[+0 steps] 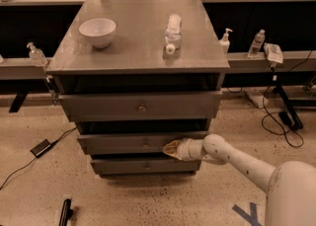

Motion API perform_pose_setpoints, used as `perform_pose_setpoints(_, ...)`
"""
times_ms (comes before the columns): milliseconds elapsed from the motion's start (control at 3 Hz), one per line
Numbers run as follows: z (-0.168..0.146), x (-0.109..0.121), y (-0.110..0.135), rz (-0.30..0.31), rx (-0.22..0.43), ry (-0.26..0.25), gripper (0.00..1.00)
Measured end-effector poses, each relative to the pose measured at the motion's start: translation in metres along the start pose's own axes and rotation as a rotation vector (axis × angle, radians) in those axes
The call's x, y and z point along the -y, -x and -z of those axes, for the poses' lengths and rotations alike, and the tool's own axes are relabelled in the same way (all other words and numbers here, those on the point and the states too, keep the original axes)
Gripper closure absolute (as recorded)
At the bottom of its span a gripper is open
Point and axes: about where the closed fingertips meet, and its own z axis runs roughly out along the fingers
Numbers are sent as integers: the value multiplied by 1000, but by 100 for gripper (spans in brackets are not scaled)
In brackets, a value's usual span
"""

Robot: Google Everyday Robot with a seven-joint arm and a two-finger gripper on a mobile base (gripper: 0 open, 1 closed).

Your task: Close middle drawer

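A: Gripper (169, 149), where?
B: Low on the right half of the cabinet (140, 64), tip against the front of the middle drawer (118, 144), just right of its small knob (145, 144). White arm (237, 162) reaches in from the lower right, running leftward to the drawer face.
A: Hand state?
B: Narrow. The tan fingers (174, 148) come together in one tapered tip with nothing between them. The tip looks to be touching the drawer front, but I can't be sure.
A: Middle drawer, position?
B: Second of three, partly out, with a dark gap above its front. Top drawer (140, 106) above it also sits a bit out, with a dark slot over it. Bottom drawer (143, 166) is below, its front partly under the gripper's wrist.
A: On top of the cabinet?
B: White bowl (98, 31) at left, upright. Clear bottle (172, 31) lying on its side right of centre, cap toward the camera. The two are well apart.
A: Around it?
B: Pump bottle (225, 40) and small bottle (256, 43) on the ledge behind at right, another bottle (35, 55) on the ledge at left. Black power brick (40, 147) with a cable on the floor at left. Blue tape (249, 213) on the floor near the robot's body.
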Motion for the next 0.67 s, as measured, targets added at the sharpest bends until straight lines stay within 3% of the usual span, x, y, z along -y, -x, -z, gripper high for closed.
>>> perform_pose_setpoints(667, 2, 18, -11, -7, 7, -50, 100)
